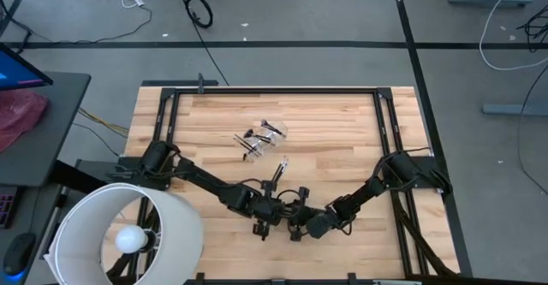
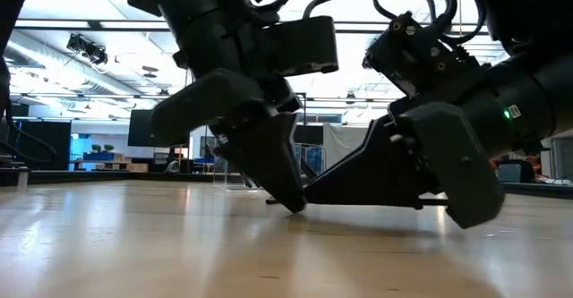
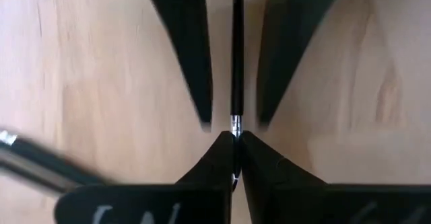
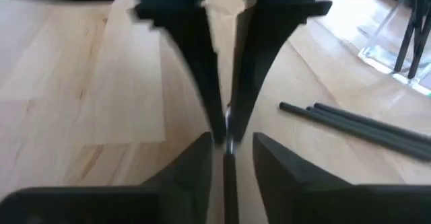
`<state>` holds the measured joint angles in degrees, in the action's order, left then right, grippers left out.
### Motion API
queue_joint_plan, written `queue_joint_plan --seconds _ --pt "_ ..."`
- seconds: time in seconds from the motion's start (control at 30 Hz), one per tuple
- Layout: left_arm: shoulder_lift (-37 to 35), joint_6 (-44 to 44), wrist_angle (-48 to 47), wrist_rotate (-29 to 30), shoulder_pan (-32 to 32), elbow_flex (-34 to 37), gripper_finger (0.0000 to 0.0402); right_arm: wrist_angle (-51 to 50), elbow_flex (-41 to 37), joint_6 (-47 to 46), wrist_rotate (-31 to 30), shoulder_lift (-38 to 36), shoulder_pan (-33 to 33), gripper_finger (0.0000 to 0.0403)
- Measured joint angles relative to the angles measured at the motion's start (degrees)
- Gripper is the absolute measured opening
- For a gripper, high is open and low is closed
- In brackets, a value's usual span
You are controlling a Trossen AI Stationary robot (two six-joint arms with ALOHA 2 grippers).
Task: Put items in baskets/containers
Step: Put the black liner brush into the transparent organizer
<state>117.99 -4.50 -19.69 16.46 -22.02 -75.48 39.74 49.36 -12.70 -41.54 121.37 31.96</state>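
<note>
A slim black brush (image 3: pixel 236 49) with a silver ferrule lies level, low over the table near its front edge, between my two grippers. My left gripper (image 3: pixel 236 143) slants down onto it and is shut on it. My right gripper (image 4: pixel 230 160) faces the left one, more level. It is open, with one finger on each side of the brush's handle and a gap to it. The clear cup (image 1: pixel 272 133) lies at the table's middle with dark brushes (image 1: pixel 254 139) in it. More brushes (image 4: pixel 363 126) lie loose on the wood. My left gripper pinches the brush at its silver ferrule (image 3: pixel 236 124) between the two fingertips (image 4: pixel 217 109). The fingers slant down from the table's left side. The handle runs straight on from them toward my right gripper. Whether the brush rests on the wood, I cannot tell.
A big white lampshade (image 1: pixel 128 234) with a bulb stands at the near left corner. Black frame rails (image 1: pixel 381 122) run along the table's sides and far edge. Bare wood (image 1: pixel 342 148) lies between the cup and the right rail.
</note>
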Motion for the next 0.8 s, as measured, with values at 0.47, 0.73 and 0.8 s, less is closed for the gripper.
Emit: queue_joint_plan --seconds 0.47,0.73,0.8 --pt "-2.68 8.39 -49.83 17.89 1.14 -28.19 0.0017 -15.90 0.02 10.07 -14.57 -14.91 7.64 0.0210" --pt "-2.73 22.48 -65.47 19.18 10.62 -41.33 0.0018 -19.90 0.02 6.79 -14.04 -16.36 8.84 0.0208" --pt "-2.73 24.33 -67.48 19.17 13.83 -40.73 0.0016 -21.71 0.02 4.77 -13.44 -16.36 8.83 0.0205"
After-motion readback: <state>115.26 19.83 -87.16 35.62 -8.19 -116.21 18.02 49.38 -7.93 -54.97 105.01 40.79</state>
